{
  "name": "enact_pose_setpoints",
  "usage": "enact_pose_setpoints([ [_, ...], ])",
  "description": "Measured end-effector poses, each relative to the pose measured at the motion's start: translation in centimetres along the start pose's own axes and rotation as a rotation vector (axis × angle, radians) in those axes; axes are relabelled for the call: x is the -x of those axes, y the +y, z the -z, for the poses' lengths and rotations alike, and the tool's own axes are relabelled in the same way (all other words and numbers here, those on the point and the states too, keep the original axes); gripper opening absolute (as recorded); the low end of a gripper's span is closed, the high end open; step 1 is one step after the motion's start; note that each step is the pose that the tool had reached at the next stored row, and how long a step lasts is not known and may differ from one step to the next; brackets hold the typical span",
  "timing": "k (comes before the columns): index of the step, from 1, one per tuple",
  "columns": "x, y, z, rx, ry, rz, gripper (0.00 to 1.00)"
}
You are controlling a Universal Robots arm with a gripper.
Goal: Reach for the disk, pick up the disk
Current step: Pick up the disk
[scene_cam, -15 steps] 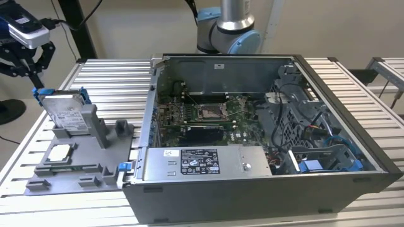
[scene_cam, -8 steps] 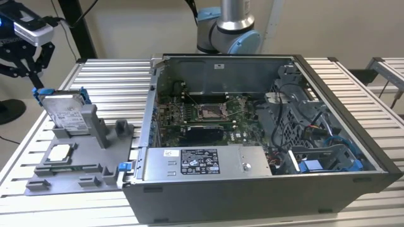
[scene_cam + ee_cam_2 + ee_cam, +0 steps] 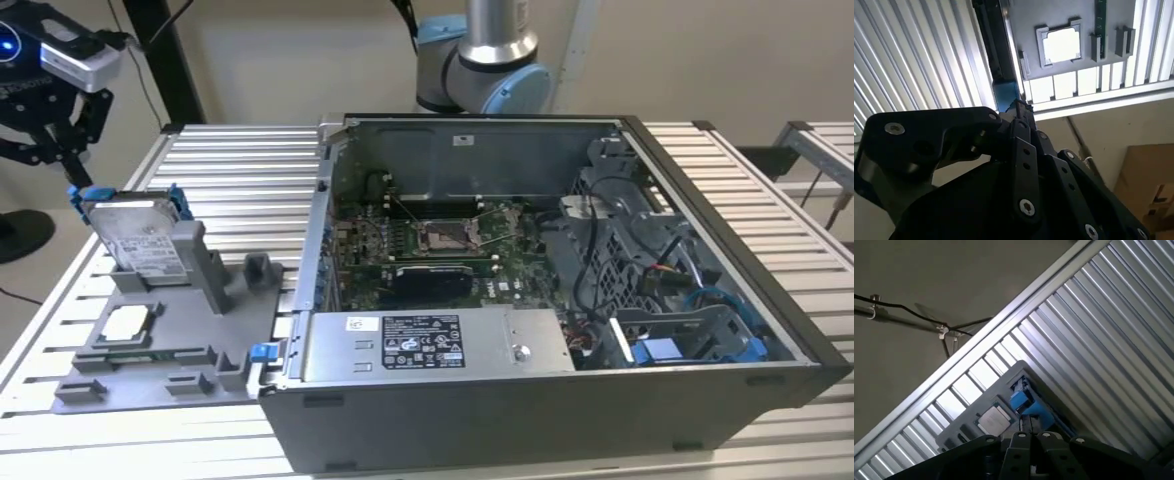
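The gripper (image 3: 74, 178) hangs with its tips at the top corner of the disk (image 3: 134, 240), against its blue frame. I cannot tell if it grasps it. Below the tips, the disk stands upright in a grey holder (image 3: 160, 335).

Exterior view: the hand (image 3: 67, 160) is cut off at its upper part by the picture's edge. It touches the disk (image 3: 134, 240). The disk's lower portion is hidden behind the upright wall of the grey holder (image 3: 180, 300). The arm (image 3: 487, 55) is cut off by the top edge. In both wrist views the hand's black links cover part of the disk, leaving its blue edge exposed.
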State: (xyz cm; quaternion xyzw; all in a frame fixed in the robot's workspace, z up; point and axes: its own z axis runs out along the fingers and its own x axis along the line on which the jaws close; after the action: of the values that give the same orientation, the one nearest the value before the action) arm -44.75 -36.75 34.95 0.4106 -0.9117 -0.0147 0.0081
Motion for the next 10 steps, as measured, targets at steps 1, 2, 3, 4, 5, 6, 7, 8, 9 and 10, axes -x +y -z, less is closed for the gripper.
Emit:
enact_pose_setpoints([
  [1,0.0,0.0,-0.01,-0.0001,0.0004,0.015,0.0],
  [2,0.0,0.0,-0.01,-0.0001,0.0009,0.029,0.0],
  [3,-0.01,0.0,-0.01,-0.0002,0.0014,0.045,0.0],
  [4,-0.01,0.0,-0.01,-0.0002,0.0018,0.061,0.0],
  [5,-0.01,0.0,-0.01,-0.0002,0.0024,0.076,0.0],
  [6,0.0,0.0,-0.01,-0.0003,0.003,0.093,0.0],
  [7,-0.01,0.0,0.0,-0.0003,0.0037,0.109,0.0],
  [8,-0.01,0.0,-0.01,-0.0004,0.0041,0.125,0.0],
  [9,-0.01,0.0,0.0,-0.0004,0.0047,0.141,0.0],
  [10,-0.01,0.01,0.0,-0.0005,0.0054,0.156,0.0],
])
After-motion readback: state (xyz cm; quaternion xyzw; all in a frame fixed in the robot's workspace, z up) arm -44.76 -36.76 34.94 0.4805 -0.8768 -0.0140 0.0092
